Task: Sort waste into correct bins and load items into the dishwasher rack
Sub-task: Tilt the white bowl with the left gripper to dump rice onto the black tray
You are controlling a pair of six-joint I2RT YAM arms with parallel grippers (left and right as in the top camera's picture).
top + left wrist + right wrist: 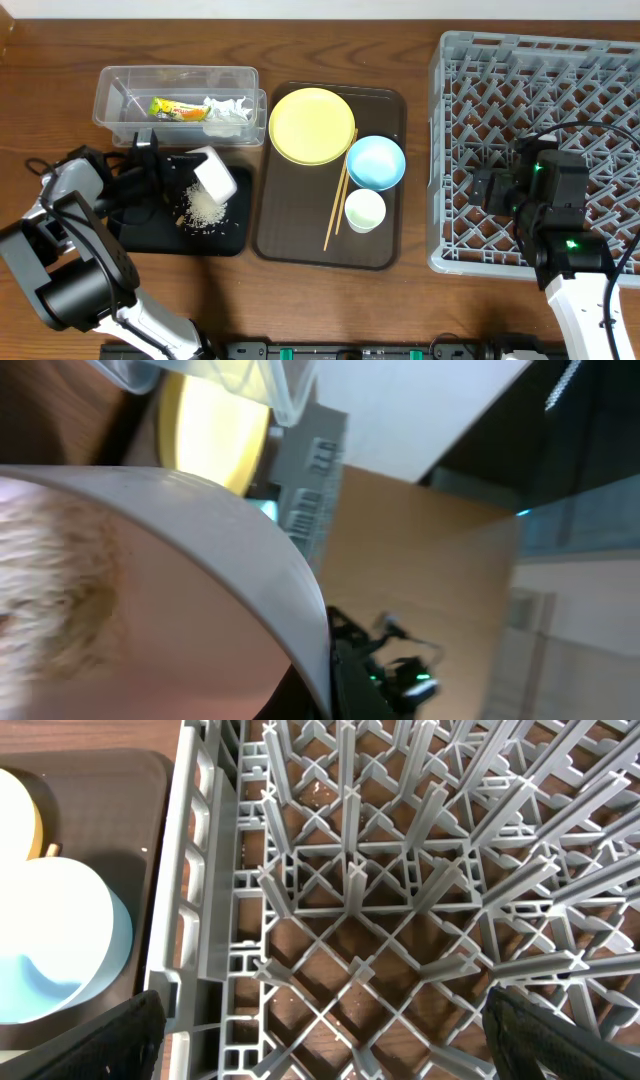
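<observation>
The left gripper clamps the white bowl, tipped over the black tray where rice crumbs lie heaped. Tipping it further, low and centred, should land the leftovers inside. The right gripper hangs wide open and empty above the dishwasher rack.

Large dark brown rectangular plastic serving tray lies flat on brown wood-grain tabletop, about midway between the left and right edges.
</observation>
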